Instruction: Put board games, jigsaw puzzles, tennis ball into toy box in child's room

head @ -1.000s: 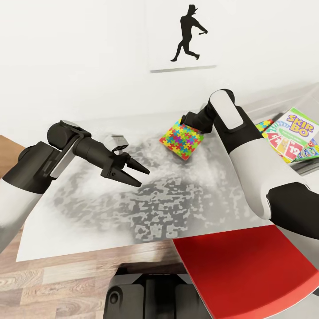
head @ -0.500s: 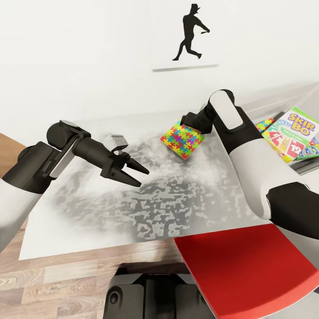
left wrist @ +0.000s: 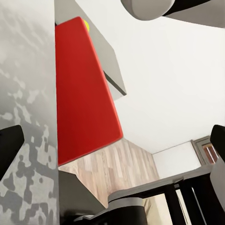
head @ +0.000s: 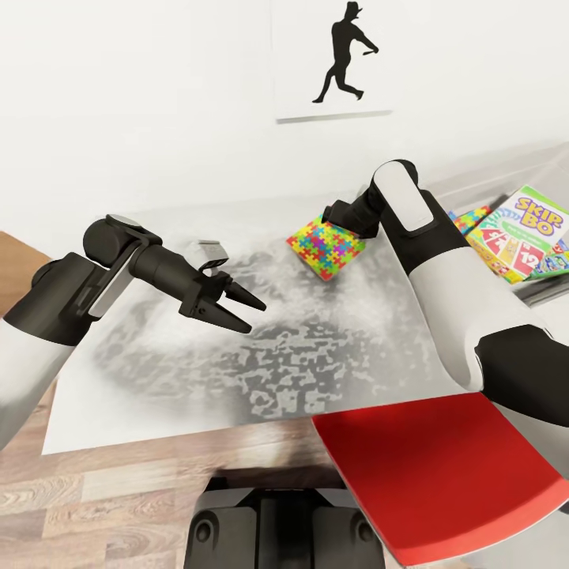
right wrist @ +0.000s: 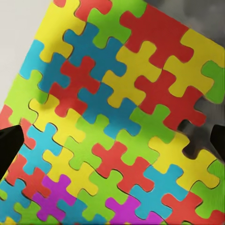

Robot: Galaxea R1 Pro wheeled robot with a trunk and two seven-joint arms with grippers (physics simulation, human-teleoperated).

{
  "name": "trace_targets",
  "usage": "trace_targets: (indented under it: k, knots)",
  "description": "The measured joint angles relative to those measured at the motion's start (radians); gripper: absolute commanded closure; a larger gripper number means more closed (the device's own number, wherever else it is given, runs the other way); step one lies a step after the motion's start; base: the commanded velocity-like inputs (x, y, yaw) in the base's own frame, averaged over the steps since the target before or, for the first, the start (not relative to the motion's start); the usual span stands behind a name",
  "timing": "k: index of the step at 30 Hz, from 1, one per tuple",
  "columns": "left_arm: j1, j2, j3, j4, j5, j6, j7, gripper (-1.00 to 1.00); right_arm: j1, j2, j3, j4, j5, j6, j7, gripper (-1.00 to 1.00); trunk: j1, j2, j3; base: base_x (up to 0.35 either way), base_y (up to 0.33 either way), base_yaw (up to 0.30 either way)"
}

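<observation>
A multicoloured jigsaw puzzle lies on the light grey table, near its far edge. My right arm reaches over it. In the right wrist view the puzzle is close beneath my right gripper, whose fingertips stand wide apart, open. My left gripper hovers open above the table's middle left, holding nothing. At the far right the Skip-Bo board game lies on top inside the toy box, with the other jigsaw puzzle's edge and a blue box under it.
A red flat surface juts out below the table's near right edge, also seen as a red surface in the left wrist view. A black silhouette picture hangs on the white wall. Wood floor lies in front.
The whole view has shifted slightly: the wall picture, table and toy box have drifted up, so the camera moved. Both arms keep the same pose and both grippers stay open.
</observation>
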Motion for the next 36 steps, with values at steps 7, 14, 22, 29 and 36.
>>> trace_targets:
  k: [7, 14, 22, 29, 36]
  knots:
    - [0.0, 0.0, -0.001, 0.0, -0.01, 0.0, 0.0, -1.0, 0.0, 0.0, 0.0, 0.0, 0.0, 0.0, 0.0, -1.0, 0.0, 0.0, 0.0, -0.069, 0.1, 0.0]
    - [0.0, 0.0, 0.0, 0.0, -0.013, 0.0, 0.0, -1.0, 0.0, 0.0, 0.0, 0.0, 0.0, 0.0, 0.0, -1.0, 0.0, 0.0, 0.0, -0.072, 0.078, 0.0]
    - [0.0, 0.0, 0.0, 0.0, -0.013, 0.0, 0.0, -1.0, 0.0, 0.0, 0.0, 0.0, 0.0, 0.0, 0.0, -1.0, 0.0, 0.0, 0.0, -0.011, 0.101, 0.0]
    - [0.0, 0.0, 0.0, 0.0, -0.014, 0.0, 0.0, -1.0, 0.0, 0.001, 0.0, 0.0, 0.0, 0.0, 0.0, -1.0, 0.0, 0.0, 0.0, -0.009, 0.15, 0.0]
    - [0.0, 0.0, -0.002, 0.0, -0.017, 0.0, 0.0, -1.0, 0.0, 0.001, 0.0, 0.0, 0.0, 0.0, 0.0, -1.0, 0.0, 0.0, 0.0, -0.069, 0.195, 0.0]
